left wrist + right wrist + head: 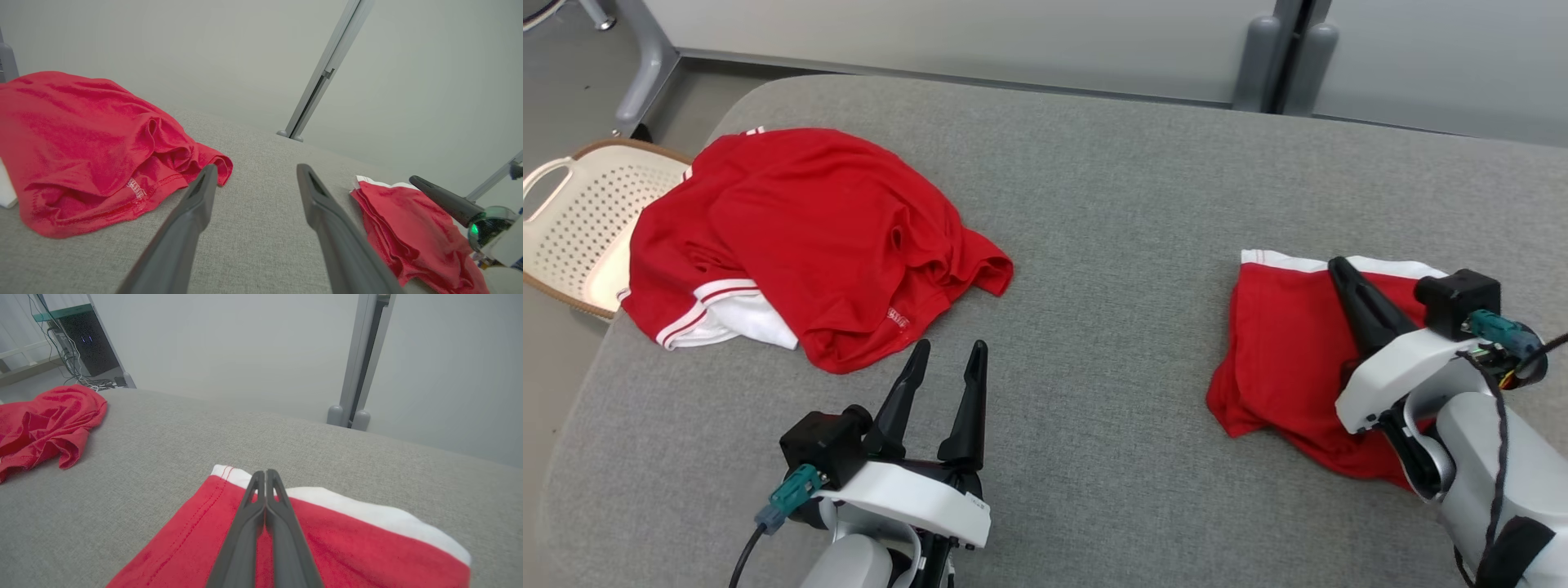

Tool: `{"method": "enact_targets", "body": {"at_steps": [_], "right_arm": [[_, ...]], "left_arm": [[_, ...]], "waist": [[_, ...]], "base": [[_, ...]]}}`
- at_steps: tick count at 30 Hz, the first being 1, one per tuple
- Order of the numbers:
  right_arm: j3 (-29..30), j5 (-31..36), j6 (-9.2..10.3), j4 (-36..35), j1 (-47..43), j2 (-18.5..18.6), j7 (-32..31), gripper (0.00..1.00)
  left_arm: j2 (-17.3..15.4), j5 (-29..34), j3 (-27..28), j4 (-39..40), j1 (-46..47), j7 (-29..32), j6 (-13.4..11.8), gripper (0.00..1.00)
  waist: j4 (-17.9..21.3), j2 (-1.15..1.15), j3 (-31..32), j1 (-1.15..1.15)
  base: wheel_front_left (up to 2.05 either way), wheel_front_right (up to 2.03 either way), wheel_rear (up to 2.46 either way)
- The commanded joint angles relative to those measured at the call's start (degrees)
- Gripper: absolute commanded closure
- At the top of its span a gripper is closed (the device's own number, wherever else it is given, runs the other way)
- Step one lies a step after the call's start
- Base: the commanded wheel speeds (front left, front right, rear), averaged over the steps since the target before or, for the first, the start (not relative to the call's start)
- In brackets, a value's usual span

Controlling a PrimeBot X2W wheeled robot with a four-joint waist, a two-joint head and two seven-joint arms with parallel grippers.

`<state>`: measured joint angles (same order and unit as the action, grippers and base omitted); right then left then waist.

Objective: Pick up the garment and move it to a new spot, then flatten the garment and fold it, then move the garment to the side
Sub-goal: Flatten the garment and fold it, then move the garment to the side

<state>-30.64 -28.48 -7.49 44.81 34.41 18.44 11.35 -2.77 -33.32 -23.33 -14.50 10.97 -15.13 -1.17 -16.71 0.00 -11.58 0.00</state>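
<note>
A folded red garment with a white edge (1282, 359) (367, 547) (404, 228) lies on the right side of the grey fabric table (1111, 204). My right gripper (1338, 268) (265, 473) is shut, its fingers pressed together and lying low over the folded garment, pointing at its white edge; no cloth shows between them. A larger crumpled red garment with white trim (809, 237) (81, 143) (45, 420) is heaped at the table's left. My left gripper (952, 346) (256, 167) stands open and empty just short of that heap's near edge.
A beige perforated basket (572, 220) sits off the table's left edge, partly under the crumpled heap. A pale partition wall with grey posts (1278, 57) runs behind the table. Bare grey surface lies between the two garments.
</note>
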Motion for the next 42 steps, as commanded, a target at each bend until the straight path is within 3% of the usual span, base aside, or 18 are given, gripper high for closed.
{"method": "enact_targets", "body": {"at_steps": [1, 6, 7, 8, 19, 32, 42], "right_arm": [[0.61, -0.63, 0.0, -1.16, -0.59, 0.9, 1.14, 1.0], [7.23, -0.88, 0.0, -6.91, -5.39, 2.61, 3.49, 1.0], [8.85, -0.38, 0.0, -8.08, -6.58, 2.63, 3.58, 0.78], [10.56, 0.04, 0.0, -9.2, -7.84, 2.43, 3.74, 0.0], [23.16, 9.37, 0.0, -21.6, -23.62, -3.77, 3.9, 0.0], [25.53, 12.9, 0.0, -22.95, -26.88, -7.2, 2.83, 0.0], [25.08, 8.76, 0.0, -20.36, -23.8, -7.14, -2.08, 0.0]], "left_arm": [[-0.23, 0.63, 0.55, 0.12, -0.25, -0.01, 0.01, 0.0], [-0.23, 1.45, 2.7, 1.04, -1.05, -0.01, 0.25, 0.0], [-0.25, 1.6, 3.19, 1.21, -1.16, -0.01, 0.28, 0.0], [-0.24, 1.72, 3.82, 1.39, -1.29, 0.0, 0.29, 0.0], [-0.25, 5.16, 7.16, 1.26, -3.23, -0.01, 1.32, 0.0], [-0.23, 6.24, 7.15, 0.69, -4.48, -0.01, 1.57, 0.0], [-0.23, 5.67, 5.84, 1.03, -3.48, -0.01, 1.57, 0.0]], "waist": [[1.68, 0.0, 1.44, 0.0], [4.98, 0.0, 3.36, 0.0], [5.51, 0.0, 3.6, 0.0], [6.09, 0.0, 3.82, 0.0], [10.01, 0.0, 5.6, 0.0], [10.66, 0.0, 6.6, 0.0], [8.92, 0.0, 4.15, 0.0]], "base": [[0.0, 0.0, 0.0], [0.0, 0.0, 0.0], [0.0, 0.0, 0.0], [0.0, 0.0, 0.0], [0.0, 0.0, 0.0], [0.0, 0.0, 0.0], [0.0, 0.0, 0.0]]}}
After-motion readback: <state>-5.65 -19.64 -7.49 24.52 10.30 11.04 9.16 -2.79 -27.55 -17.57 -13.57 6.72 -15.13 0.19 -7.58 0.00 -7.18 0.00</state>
